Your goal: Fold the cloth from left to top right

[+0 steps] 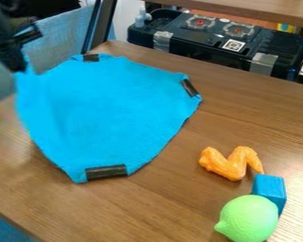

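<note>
Blue cloth (110, 104), corner raised in claw (17, 67); rest lower, rightward

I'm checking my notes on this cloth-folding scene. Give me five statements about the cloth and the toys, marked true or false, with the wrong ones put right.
1. The end effector holds the cloth by a corner at the view's upper left. True.
2. The fold is finished. False: the held corner is raised at the left, and most of the cloth lies spread out.
3. The blue block sits between the orange toy and the green toy. True.
4. The orange toy lies on the cloth. False: it lies on the table, beside the cloth.
5. Three black strips show on the cloth. True.
</note>
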